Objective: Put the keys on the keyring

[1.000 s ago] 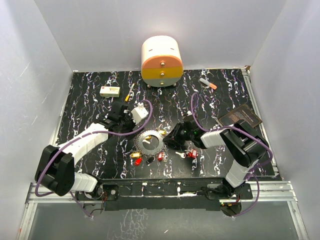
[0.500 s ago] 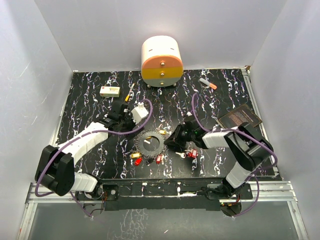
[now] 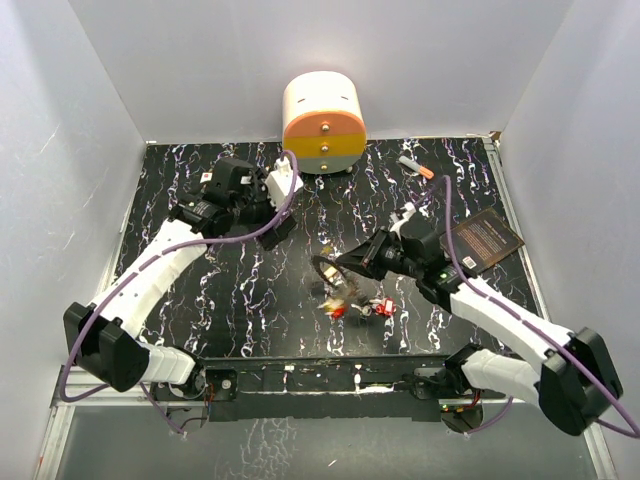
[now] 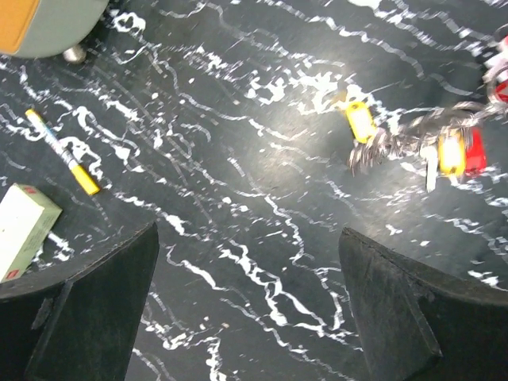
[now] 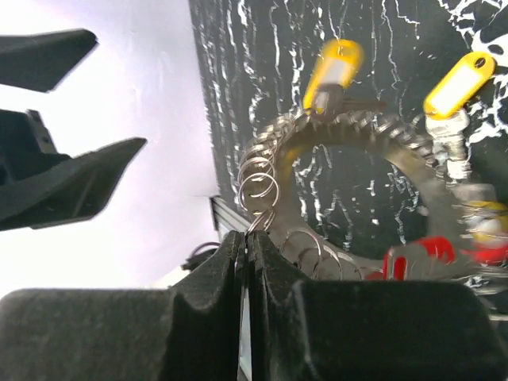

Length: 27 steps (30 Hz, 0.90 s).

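My right gripper (image 3: 343, 268) is shut on a small wire loop of the keyring (image 3: 327, 268) and holds the ring tilted above the table. In the right wrist view the jagged grey keyring (image 5: 361, 127) hangs in front of my closed fingers (image 5: 214, 309), with yellow-headed keys (image 5: 333, 70) and red-headed keys (image 5: 421, 258) on its rim. Keys (image 3: 337, 300) dangle below the ring. A red key (image 3: 384, 306) lies on the table. My left gripper (image 3: 272, 222) is open and empty, far left of the ring. The left wrist view shows the ring (image 4: 421, 131) blurred.
A cream, orange and grey drawer unit (image 3: 323, 122) stands at the back. An orange-tipped marker (image 3: 417, 166) lies back right and a dark card (image 3: 487, 236) right. A yellow pen (image 4: 63, 152) and a white box (image 4: 22, 230) lie below the left gripper.
The right gripper has lifted the keyring off the table, keys dangling from it. The left arm has pulled away from the ring, up and towards the back.
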Each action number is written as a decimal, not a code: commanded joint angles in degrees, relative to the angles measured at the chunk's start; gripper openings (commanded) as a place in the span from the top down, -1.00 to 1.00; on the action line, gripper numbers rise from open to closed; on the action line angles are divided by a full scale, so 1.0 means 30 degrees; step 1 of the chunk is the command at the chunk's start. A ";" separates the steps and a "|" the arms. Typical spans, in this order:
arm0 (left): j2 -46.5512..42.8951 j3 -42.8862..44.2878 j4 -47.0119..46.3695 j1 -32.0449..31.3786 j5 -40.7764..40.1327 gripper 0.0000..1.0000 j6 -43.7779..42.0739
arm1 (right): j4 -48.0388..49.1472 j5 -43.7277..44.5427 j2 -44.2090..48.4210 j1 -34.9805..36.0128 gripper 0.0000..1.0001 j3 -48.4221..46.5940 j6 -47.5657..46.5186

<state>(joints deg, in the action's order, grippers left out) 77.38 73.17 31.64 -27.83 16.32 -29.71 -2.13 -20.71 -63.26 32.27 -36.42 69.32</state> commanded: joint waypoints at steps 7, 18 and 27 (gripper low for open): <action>0.0455 0.1349 0.0301 -0.4341 0.1017 -0.92 0.5673 | -0.0076 0.3530 0.3177 0.1162 0.85 -0.0059 0.5092; -0.0396 0.3002 0.1134 -0.4894 -0.2832 -0.90 0.3577 | -0.1328 0.4390 0.3134 0.1269 0.85 -0.0993 0.4324; -0.0451 0.4861 0.2850 -0.4901 -0.1113 -0.87 0.2307 | -0.1870 0.4581 0.2448 0.1521 0.85 -0.3153 0.5024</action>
<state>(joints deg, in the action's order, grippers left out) 75.53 81.60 34.83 -42.59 10.44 -20.88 -11.18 -7.97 -55.81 36.16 -39.13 81.76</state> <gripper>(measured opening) 0.946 0.079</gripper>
